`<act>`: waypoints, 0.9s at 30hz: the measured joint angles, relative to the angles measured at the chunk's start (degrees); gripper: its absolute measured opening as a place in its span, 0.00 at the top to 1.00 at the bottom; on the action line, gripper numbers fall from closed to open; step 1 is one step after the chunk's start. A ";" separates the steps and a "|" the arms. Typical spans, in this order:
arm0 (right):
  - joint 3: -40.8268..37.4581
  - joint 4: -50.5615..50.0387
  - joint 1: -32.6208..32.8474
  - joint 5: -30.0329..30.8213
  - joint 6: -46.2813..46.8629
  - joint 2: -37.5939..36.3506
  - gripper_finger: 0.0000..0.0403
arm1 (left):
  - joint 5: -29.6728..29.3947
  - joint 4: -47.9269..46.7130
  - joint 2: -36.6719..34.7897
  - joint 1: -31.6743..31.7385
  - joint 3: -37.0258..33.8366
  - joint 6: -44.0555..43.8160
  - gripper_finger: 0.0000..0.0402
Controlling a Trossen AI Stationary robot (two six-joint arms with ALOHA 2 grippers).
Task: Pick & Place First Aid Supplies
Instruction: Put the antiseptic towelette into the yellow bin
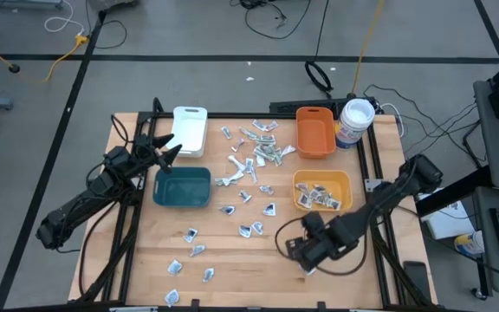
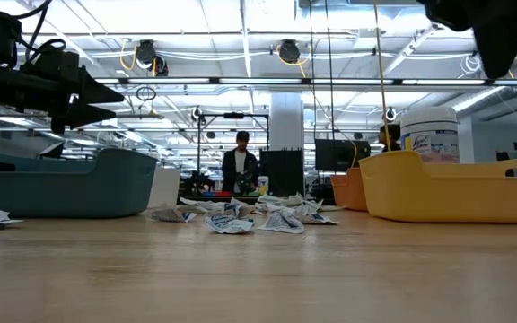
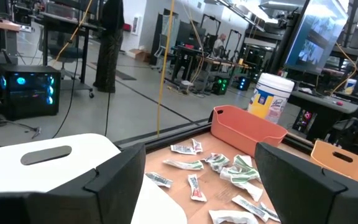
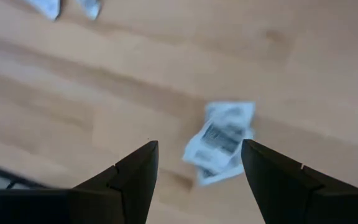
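The pale wooden table point(image 1: 232, 251) is seen with smooth, matt grain. The crinkled white paper packet point(image 4: 219, 142) is creased. The yellow plastic bin point(image 2: 456, 184) looks smooth, faintly glossy.

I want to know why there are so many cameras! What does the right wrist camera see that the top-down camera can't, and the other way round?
Only the right wrist view shows the crumpled packet close up, lying between the open right gripper fingers. Only the high view shows the bins, like the yellow bin, the scattered packets, and the left gripper beside the white bin. Both show the wooden table.
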 joint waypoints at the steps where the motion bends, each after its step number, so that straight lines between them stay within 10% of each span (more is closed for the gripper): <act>1: 0.48 0.28 0.50 -0.07 0.00 1.02 0.44 | -0.01 0.01 0.01 0.02 0.00 0.00 0.24; 20: 0.99 8.90 3.26 -2.89 -1.92 14.42 0.45 | -0.01 0.00 0.00 0.01 -0.01 0.00 0.24; 27: 0.73 8.68 2.77 -2.95 -1.97 14.33 0.60 | -0.01 0.00 0.02 0.02 0.00 0.00 0.24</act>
